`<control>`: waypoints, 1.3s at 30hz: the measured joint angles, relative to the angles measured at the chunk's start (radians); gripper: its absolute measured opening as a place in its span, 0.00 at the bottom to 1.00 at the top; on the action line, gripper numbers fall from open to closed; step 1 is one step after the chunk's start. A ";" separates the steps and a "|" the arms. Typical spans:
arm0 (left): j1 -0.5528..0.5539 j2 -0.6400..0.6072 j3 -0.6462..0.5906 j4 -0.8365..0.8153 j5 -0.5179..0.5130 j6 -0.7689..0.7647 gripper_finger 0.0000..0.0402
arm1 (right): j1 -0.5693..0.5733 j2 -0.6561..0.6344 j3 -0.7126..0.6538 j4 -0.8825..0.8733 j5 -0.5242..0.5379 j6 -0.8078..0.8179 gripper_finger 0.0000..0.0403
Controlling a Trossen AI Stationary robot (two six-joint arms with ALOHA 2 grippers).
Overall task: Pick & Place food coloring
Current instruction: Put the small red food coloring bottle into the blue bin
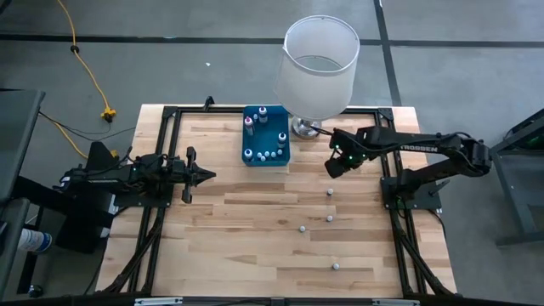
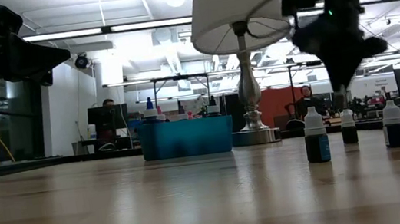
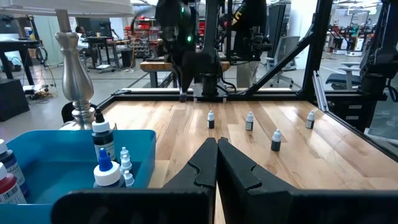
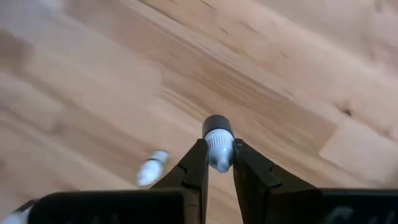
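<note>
The right gripper hangs above the table near the lamp base, its fingers clamped on one food coloring bottle by its white cap – dark body hanging down. Four more bottles stand apart on the bare wood, and others sit in the blue tray beside the lamp. The left gripper waits at the left side – jaws fully closed, grasping nothing

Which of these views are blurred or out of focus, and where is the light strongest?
Right wrist view: the wood table streaks with motion blur, while the bottle between the right gripper fingers stays sharp. Low view: the near tabletop is soft, and bright ceiling lights leave the right arm a dark silhouette. High view: evenly lit, sharp.
</note>
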 joint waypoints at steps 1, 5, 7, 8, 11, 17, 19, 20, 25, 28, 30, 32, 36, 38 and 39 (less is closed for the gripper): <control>0.000 0.000 0.000 0.000 0.000 0.000 0.00 | 0.007 0.000 0.025 -0.004 0.000 -0.011 0.11; 0.000 0.000 0.000 0.000 0.000 0.000 0.00 | 0.049 0.001 0.120 -0.004 -0.002 -0.045 0.11; 0.000 0.000 0.000 0.000 0.000 0.000 0.00 | 0.077 0.011 0.169 -0.004 -0.006 -0.074 0.11; 0.000 0.000 0.000 0.000 0.000 0.000 0.00 | 0.089 0.019 0.193 -0.004 -0.006 -0.093 0.11; 0.000 0.000 0.000 0.000 0.000 0.000 0.00 | 0.116 0.058 0.261 0.000 -0.003 -0.175 0.11; 0.000 0.000 0.000 0.000 0.000 0.000 0.00 | 0.140 0.213 0.397 0.003 -0.021 -0.343 0.11; 0.000 0.000 0.000 0.000 0.000 0.000 0.00 | 0.140 0.273 0.446 0.003 -0.032 -0.393 0.12; 0.000 0.000 0.000 0.000 0.000 0.000 0.00 | 0.140 0.304 0.472 0.002 -0.033 -0.414 0.12; 0.000 0.000 0.000 0.000 0.000 0.000 0.00 | 0.140 0.446 0.602 -0.004 -0.040 -0.484 0.11; 0.000 0.000 0.000 0.000 0.000 0.000 0.00 | 0.139 0.510 0.659 -0.010 -0.003 -0.432 0.12; 0.000 0.000 0.000 0.000 0.000 0.000 0.00 | 0.133 0.544 0.685 -0.011 0.027 -0.373 0.12; 0.000 0.000 0.000 0.000 0.000 0.000 0.00 | 0.129 0.574 0.704 -0.012 0.055 -0.318 0.12; 0.000 0.000 0.000 0.000 0.000 0.000 0.00 | 0.128 0.611 0.719 0.001 0.078 -0.254 0.12; 0.000 0.000 0.000 0.000 0.000 0.000 0.00 | 0.129 0.621 0.717 0.019 0.087 -0.225 0.12; 0.000 0.000 0.000 0.000 0.000 0.000 0.00 | 0.129 0.628 0.716 0.028 0.089 -0.215 0.12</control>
